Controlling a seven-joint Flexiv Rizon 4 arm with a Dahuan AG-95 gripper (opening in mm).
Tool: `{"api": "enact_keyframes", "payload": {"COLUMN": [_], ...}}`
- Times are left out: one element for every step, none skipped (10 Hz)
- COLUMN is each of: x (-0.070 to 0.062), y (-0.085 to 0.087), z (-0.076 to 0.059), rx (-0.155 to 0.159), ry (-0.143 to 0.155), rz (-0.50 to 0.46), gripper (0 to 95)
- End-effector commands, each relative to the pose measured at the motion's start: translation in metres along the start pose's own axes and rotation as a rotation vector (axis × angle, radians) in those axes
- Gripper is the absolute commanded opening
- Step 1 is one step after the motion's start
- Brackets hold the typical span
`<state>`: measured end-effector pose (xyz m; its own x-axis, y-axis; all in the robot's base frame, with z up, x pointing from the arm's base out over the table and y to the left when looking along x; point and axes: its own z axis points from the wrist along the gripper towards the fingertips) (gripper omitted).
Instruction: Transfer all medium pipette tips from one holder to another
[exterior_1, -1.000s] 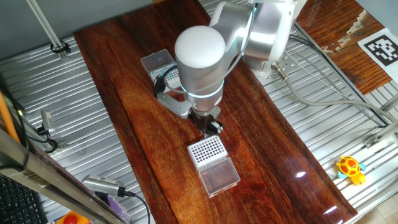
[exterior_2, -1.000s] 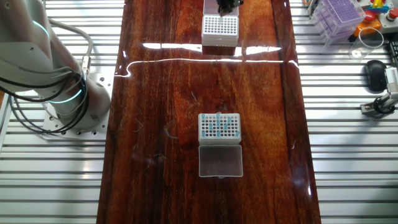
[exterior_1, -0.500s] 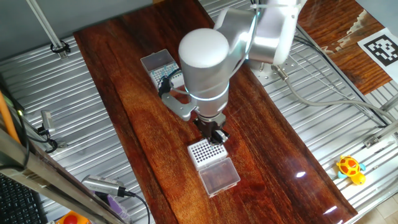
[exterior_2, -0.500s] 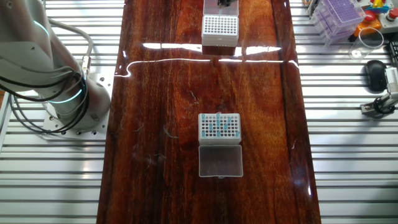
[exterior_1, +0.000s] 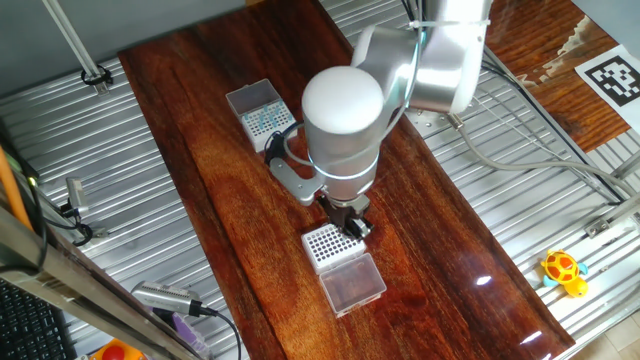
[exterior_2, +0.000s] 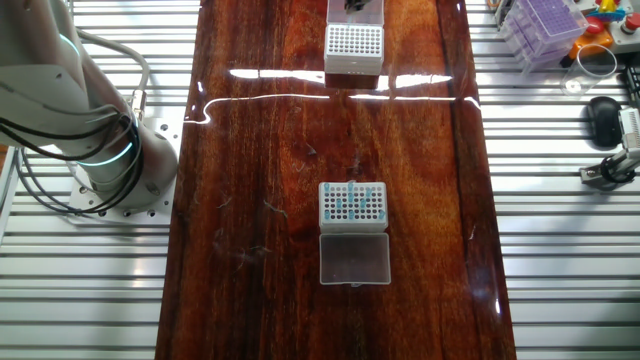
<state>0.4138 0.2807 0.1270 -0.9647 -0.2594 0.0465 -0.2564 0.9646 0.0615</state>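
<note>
A robot gripper (exterior_1: 352, 224) hangs just above an empty rack (exterior_1: 331, 242); whether its jaws hold anything, I cannot tell. Teal tips (exterior_2: 352, 203) sit in the other rack (exterior_2: 352, 205), well apart. A misaligned descent could jam a tip against the grid.

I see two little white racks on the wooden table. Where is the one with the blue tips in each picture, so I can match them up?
One fixed view: the rack with blue tips sits upper left of centre, behind the robot arm.
The other fixed view: the same rack sits in the middle of the table.
Shared landmark: the rack with bare holes, right below the gripper.
</note>
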Motion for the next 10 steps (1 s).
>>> {"api": "enact_keyframes", "payload": {"x": [0.0054, 0.0077, 0.0087, 0.0085, 0.0081, 0.0077, 0.0073, 0.0073, 0.0073, 0.0073], "y": [-0.0013, -0.0012, -0.0007, -0.0008, -0.0006, -0.0007, -0.0006, -0.0006, -0.0006, -0.0004], "z": [0.0026, 0.0043, 0.0058, 0.0065, 0.0076, 0.0080, 0.0079, 0.0079, 0.0079, 0.0076], "rx": [-0.008, -0.007, -0.005, -0.006, -0.004, -0.004, -0.005, -0.005, -0.005, -0.005], "ry": [-0.004, -0.005, -0.006, -0.007, -0.007, -0.008, -0.009, -0.009, -0.010, -0.010], "rz": [-0.003, -0.003, -0.001, -0.001, -0.003, -0.003, -0.004, -0.006, -0.008, -0.009], "gripper": [0.0, 0.0, 0.0, 0.0, 0.0, 0.0, 0.0, 0.0, 0.0, 0.0]}}
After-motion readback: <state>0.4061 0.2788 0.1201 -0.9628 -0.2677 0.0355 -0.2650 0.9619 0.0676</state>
